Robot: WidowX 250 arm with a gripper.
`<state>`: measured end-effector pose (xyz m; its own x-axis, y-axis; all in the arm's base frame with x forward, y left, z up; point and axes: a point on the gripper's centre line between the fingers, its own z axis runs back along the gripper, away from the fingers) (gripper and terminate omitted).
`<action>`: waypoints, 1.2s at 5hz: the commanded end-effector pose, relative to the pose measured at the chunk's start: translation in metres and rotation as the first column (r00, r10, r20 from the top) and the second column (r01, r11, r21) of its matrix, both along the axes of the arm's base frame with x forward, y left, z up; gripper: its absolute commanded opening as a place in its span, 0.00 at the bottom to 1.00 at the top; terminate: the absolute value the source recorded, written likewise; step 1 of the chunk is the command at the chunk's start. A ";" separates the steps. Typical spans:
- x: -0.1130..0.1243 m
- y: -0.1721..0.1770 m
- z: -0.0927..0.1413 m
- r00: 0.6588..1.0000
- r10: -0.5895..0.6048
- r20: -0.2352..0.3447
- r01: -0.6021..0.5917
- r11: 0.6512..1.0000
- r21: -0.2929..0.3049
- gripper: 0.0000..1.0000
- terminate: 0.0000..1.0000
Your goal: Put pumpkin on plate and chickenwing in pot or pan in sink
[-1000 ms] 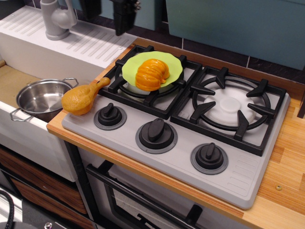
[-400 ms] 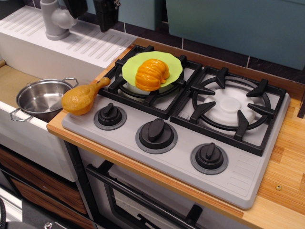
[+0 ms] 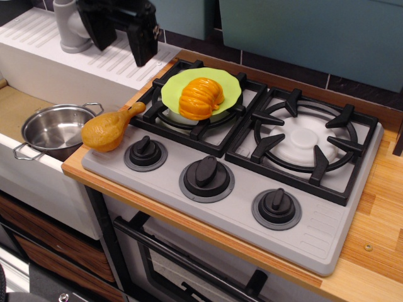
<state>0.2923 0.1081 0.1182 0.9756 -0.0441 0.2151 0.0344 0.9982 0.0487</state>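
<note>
the pumpkin (image 3: 200, 98) sits on the green plate (image 3: 231, 88), up on the back-left burner (image 3: 165, 114). the chickenwing (image 3: 111, 128) lies at the stove's left edge, just beside the steel pot (image 3: 55, 129) in the sink (image 3: 25, 107). the black gripper (image 3: 121, 43) hangs over the drainboard (image 3: 126, 60), fingers spread, holding nothing.

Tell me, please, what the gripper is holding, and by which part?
Nothing: the gripper hangs with its jaws open and empty above the drainboard.

A toy play kitchen: a grey two-burner stove (image 3: 252, 163) with black knobs fills the centre, an oven door (image 3: 189, 264) below, a white sink (image 3: 38, 82) with tap (image 3: 69, 25) upper left.
</note>
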 end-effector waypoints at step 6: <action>-0.005 0.029 -0.030 0.990 0.068 0.122 -0.081 0.991 0.106 1.00 0.00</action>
